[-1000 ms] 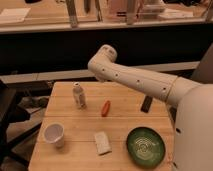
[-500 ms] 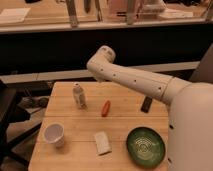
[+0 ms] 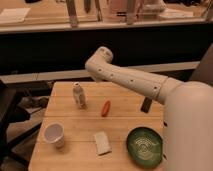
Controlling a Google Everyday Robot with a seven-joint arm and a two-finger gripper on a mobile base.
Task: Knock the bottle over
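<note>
You had the bottle standing upright on the wooden table, in the far left part of its top as the view showed it. The gripper was above the bottle and a little to the right. It showed only as the white end of the arm, high over the table; if it was apart or together, you could not tell. Nothing of the robot touched the bottle. The end of the arm was above the bottle and to its right, higher than the cap. An orange-red carrot-like object lay just right of the bottle, but apart from it. A white paper cup stood in front of the bottle, somewhat to the left. A flat white packet lay in front of the bottle and to the right. A green bowl was further right again, well apart from the bottle.
</note>
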